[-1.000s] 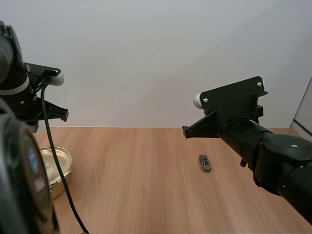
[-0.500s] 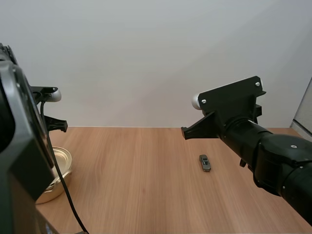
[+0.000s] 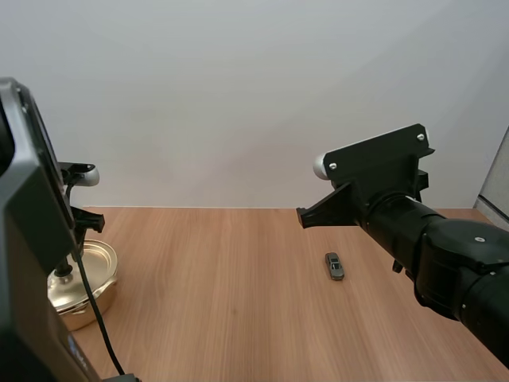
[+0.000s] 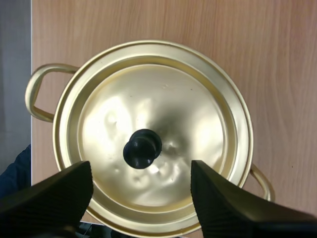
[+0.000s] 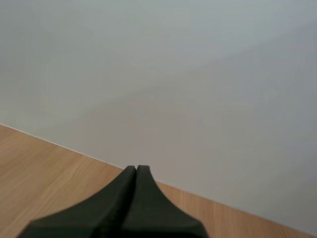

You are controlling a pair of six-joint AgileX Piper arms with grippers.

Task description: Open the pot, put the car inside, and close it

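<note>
— Where is the car?
— The car (image 3: 335,266) lies on the table (image 3: 238,318) at the right, well apart from the pot (image 3: 94,296) at the left edge. It is small and dark grey, seemingly with paler windows; I can't make out more.
— And the pot?
— Shiny gold, with two loop handles (image 4: 37,91). Its lid (image 4: 163,94) is on, a black knob (image 4: 142,148) at its middle.
— The grippers?
— The left gripper (image 4: 141,171) is over the lid, fingers spread wide on either side of the knob, holding nothing. The right gripper (image 5: 136,173) is up above the table, fingers pressed together, empty.
</note>
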